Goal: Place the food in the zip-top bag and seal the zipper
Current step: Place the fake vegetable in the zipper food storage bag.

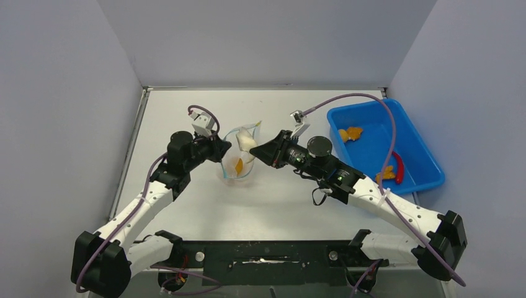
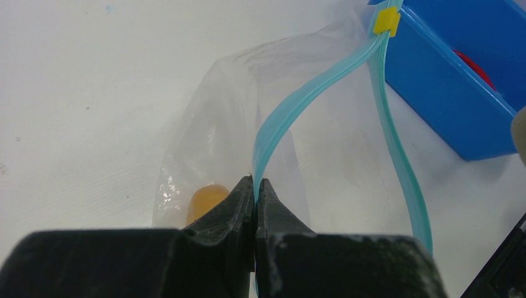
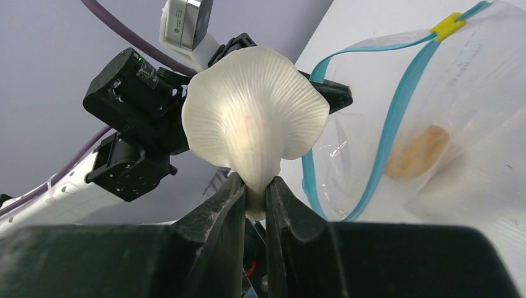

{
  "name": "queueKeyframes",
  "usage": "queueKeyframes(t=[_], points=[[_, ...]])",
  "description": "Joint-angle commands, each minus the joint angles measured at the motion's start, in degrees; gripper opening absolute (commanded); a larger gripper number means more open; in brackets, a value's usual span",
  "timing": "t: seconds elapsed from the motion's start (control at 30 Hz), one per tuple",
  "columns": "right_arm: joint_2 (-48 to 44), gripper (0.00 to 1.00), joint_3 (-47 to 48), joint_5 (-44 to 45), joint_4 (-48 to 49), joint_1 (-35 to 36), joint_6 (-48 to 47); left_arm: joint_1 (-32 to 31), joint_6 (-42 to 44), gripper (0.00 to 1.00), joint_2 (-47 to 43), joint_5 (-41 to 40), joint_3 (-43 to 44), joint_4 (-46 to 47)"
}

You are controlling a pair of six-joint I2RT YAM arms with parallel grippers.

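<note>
The clear zip-top bag (image 1: 239,162) stands open mid-table, with an orange piece (image 1: 239,165) inside. My left gripper (image 1: 222,151) is shut on the bag's blue-green zipper strip (image 2: 291,112) and holds the mouth up; a yellow slider (image 2: 386,21) sits at the strip's far end. My right gripper (image 1: 257,151) is shut on the stem of a white mushroom-shaped food piece (image 3: 254,118), held at the bag's mouth. In the top view the white piece (image 1: 246,141) sits over the open mouth. The orange piece also shows in the left wrist view (image 2: 205,200) and the right wrist view (image 3: 417,151).
A rigid blue tray (image 1: 422,149) stands at the right, holding orange pieces (image 1: 350,133), another orange bit (image 1: 386,174) and a red chili (image 1: 399,166). Grey walls close in the table on three sides.
</note>
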Motion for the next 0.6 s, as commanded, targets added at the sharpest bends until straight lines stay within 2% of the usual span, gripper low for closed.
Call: queueKeyframes(t=[0.0,0.17,0.57], points=[[2.65,0.10,0.52,1.70,7.02,0.91,4.39,-0.42,-2.90,0.00,-0.65,2.42,2.26,4.26],[6.02,0.10,1.33,1.85,6.06,0.95,5.43,-0.39,-4.00,0.00,-1.76,3.85,2.31,3.54],[8.77,0.16,1.60,11.70,-3.14,0.67,2.86,-0.48,-5.92,0.00,-4.41,6.16,0.97,4.23]])
